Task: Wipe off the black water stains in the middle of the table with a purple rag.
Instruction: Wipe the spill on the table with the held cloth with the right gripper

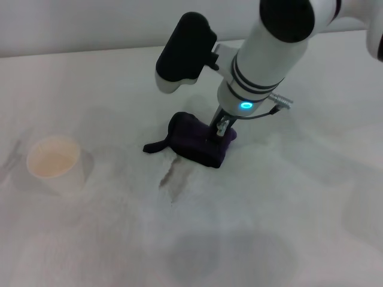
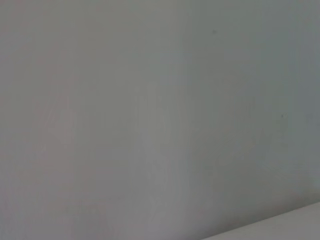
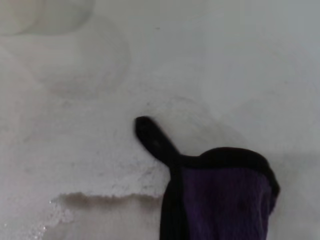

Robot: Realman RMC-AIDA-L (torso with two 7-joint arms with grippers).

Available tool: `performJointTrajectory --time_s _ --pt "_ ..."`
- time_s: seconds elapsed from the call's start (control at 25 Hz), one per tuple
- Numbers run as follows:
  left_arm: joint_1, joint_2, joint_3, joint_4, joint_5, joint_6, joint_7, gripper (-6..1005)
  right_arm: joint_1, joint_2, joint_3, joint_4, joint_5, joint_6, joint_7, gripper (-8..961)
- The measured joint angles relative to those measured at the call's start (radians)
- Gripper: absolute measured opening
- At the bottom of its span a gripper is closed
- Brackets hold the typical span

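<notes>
The right gripper (image 1: 220, 129) points down onto the purple rag (image 1: 199, 140) in the middle of the table (image 1: 311, 197). Its fingers (image 1: 222, 126) are closed on the cloth, pinching its top at the end farthest from the rag's tail. The rag lies bunched under the fingers and touches the table. Its thin dark tail (image 1: 154, 146) sticks out flat on the surface, away from the fingers and toward the paper cup (image 1: 54, 164), which stands well apart on that same side.

No round black blot shows anywhere. Just beside the rag, on the near side of the fingers, a faint grey streak (image 1: 170, 175) runs along the table. In the right wrist view the rag (image 3: 220, 202) fills one corner, with its tail (image 3: 152, 138) reaching out over a damp-looking, speckled patch of table (image 3: 90, 150).

The left gripper is out of sight; the left wrist view shows only a plain pale surface (image 2: 150, 120).
</notes>
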Motion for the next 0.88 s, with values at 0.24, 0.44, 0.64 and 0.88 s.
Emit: performJointTrajectory --time_s 0.24,0.44,0.64,0.88 --pt "-0.016 0.001 0.000 0.000 0.002 0.017 0.000 886 -0.021 0.004 -0.083 0.052 0.102 0.011 -0.008 138" --pt "-0.030 0.001 0.000 0.000 0.003 0.020 0.000 886 -0.008 0.004 -0.208 0.075 0.283 -0.004 -0.031 139" --pt "-0.035 0.000 0.004 0.000 0.003 0.020 0.000 886 0.006 0.004 -0.268 0.068 0.416 -0.031 -0.080 135" --pt "-0.027 -0.002 0.004 0.000 0.005 0.020 0.000 885 0.012 0.004 -0.224 0.014 0.345 -0.058 -0.050 135"
